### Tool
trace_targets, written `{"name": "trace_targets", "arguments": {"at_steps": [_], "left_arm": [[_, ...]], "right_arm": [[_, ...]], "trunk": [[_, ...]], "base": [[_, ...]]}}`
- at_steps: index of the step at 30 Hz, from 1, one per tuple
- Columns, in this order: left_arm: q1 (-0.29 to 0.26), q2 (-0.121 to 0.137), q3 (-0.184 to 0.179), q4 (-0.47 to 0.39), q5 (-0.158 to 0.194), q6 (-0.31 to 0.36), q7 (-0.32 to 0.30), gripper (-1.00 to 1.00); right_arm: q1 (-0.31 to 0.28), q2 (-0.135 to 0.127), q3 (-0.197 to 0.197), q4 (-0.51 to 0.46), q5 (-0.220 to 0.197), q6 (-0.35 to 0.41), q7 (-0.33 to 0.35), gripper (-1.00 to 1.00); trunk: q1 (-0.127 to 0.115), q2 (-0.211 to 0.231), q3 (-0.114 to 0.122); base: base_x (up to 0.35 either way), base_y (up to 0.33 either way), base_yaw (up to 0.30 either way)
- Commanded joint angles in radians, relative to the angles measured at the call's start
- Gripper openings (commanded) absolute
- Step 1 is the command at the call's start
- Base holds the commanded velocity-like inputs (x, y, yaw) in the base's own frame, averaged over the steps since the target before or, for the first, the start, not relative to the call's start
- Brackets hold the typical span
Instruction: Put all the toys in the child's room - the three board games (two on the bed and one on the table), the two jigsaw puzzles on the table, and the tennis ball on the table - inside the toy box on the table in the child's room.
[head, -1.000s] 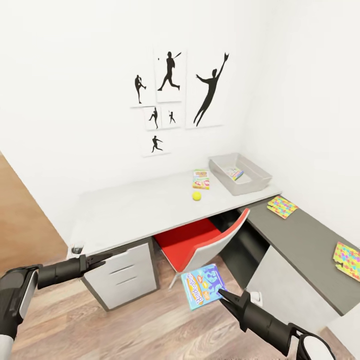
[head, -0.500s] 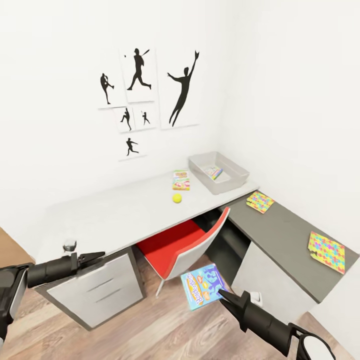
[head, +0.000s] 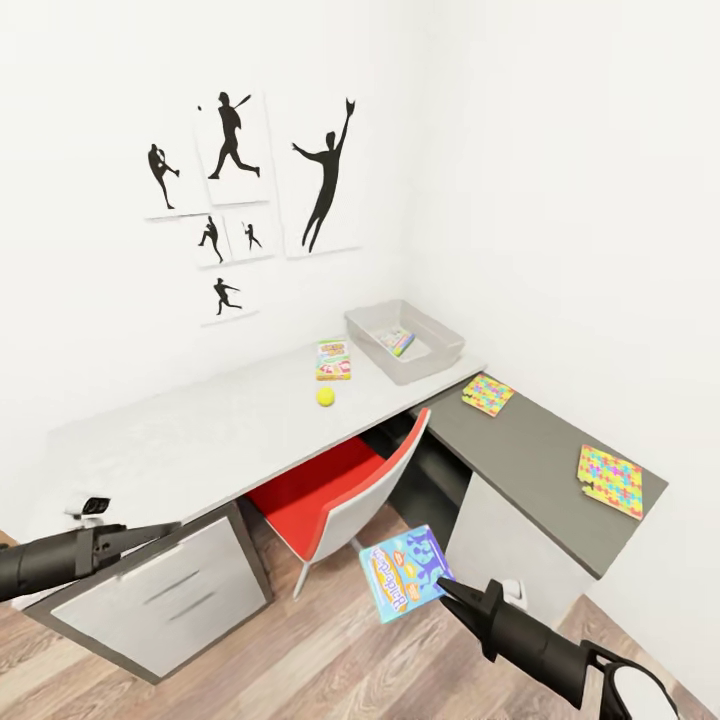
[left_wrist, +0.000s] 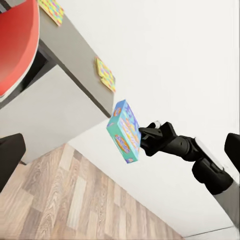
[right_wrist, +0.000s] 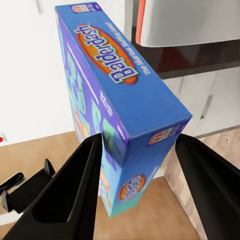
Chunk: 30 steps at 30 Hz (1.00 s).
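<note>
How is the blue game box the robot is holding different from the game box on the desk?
The blue game box is held up in the right end effector; the desk game box lies flat by the tennis ball. One is blue, the other green, yellow and red. Both are flat printed boxes.

Toy box (head: 440, 349) right of tennis ball (head: 325, 396)

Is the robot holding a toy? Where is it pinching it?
Yes: the right gripper pinches the blue board game at its bottom edge. The left gripper holds nothing.

A red chair (head: 335, 490) sits under silhouette wall posters (head: 245, 190), beside a drawer unit (head: 160, 590).
</note>
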Motion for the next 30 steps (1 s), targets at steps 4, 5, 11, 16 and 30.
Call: {"name": "trace_targets", "arguments": {"at_steps": [4, 5, 11, 16, 30], "left_arm": [[0.009, -0.006, -0.002, -0.007, 0.013, 0.009, -0.004, 1.0], [0.01, -0.007, -0.003, -0.007, 0.013, 0.009, -0.004, 1.0], [0.012, -0.011, -0.003, -0.003, 0.014, 0.007, -0.004, 1.0], [0.012, -0.011, 0.0, 0.007, 0.015, 0.006, -0.004, 1.0], [0.011, -0.01, 0.002, 0.071, 0.014, 0.003, 0.013, 1.0]], "right_arm": [[-0.004, 0.007, 0.001, -0.001, -0.001, 0.005, 0.013, -1.0], [-0.006, 0.009, 0.001, -0.001, -0.001, 0.005, 0.014, -1.0], [-0.136, 0.003, -0.003, 0.0, 0.001, -0.003, 0.009, -1.0], [-0.48, 0.0, -0.008, 0.033, 0.001, -0.003, -0.165, -1.0], [-1.063, 0.0, -0.007, 0.516, -0.073, 0.013, -0.464, -1.0]], "trunk": [[0.001, -0.002, -0.002], [0.001, -0.002, -0.002], [0.001, -0.002, -0.002], [0.001, -0.002, -0.002], [0.001, -0.002, -0.002]], "base": [[0.0, 0.0, -0.018], [0.0, 0.0, -0.006], [0.0, 0.0, -0.002], [0.0, 0.0, 0.0], [0.0, 0.0, 0.0]]}}
